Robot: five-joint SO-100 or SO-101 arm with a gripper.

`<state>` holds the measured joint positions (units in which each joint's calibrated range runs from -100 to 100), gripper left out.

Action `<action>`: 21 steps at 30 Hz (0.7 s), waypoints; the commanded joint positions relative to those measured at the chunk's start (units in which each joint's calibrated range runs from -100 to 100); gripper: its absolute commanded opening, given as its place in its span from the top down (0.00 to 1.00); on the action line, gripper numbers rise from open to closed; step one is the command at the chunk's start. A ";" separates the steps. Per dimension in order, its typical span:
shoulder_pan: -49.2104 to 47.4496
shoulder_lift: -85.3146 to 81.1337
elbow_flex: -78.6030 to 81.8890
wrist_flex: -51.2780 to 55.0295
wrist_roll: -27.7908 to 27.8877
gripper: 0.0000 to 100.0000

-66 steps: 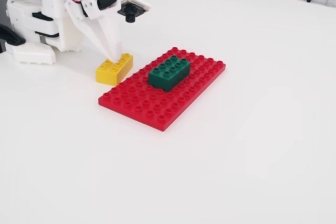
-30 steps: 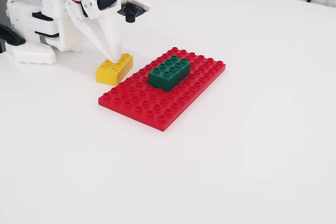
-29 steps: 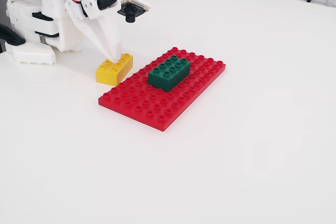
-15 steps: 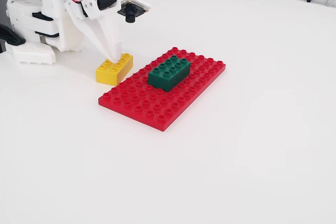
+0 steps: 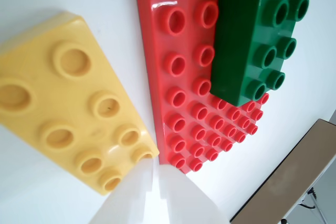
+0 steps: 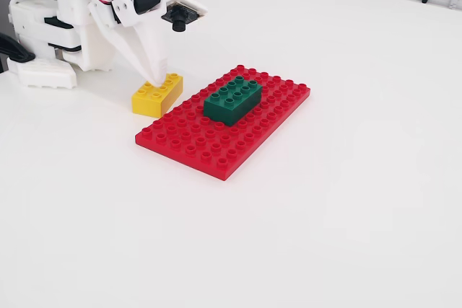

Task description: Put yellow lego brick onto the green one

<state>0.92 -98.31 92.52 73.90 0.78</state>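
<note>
On the white table point(image 6: 346, 178) the red baseplate point(image 6: 216, 142) carries the green one point(image 6: 232, 101), the yellow lego brick point(image 6: 157, 95) sits just beside the plate's edge, and the gripper point(image 6: 157, 77), fingers seemingly together at its far end, should open and straddle it squarely.

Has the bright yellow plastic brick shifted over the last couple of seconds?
No. In the fixed view the bright yellow plastic brick keeps the same spot beside the flat red baseplate.
</note>
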 commanded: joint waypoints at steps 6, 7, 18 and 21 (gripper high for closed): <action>0.70 0.32 -4.90 1.36 3.03 0.99; 0.70 0.32 -6.70 1.88 3.03 0.99; 0.63 13.06 -31.20 4.22 3.13 0.92; 0.63 28.14 -43.40 4.22 3.08 0.90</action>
<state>1.29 -83.12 61.05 77.87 4.00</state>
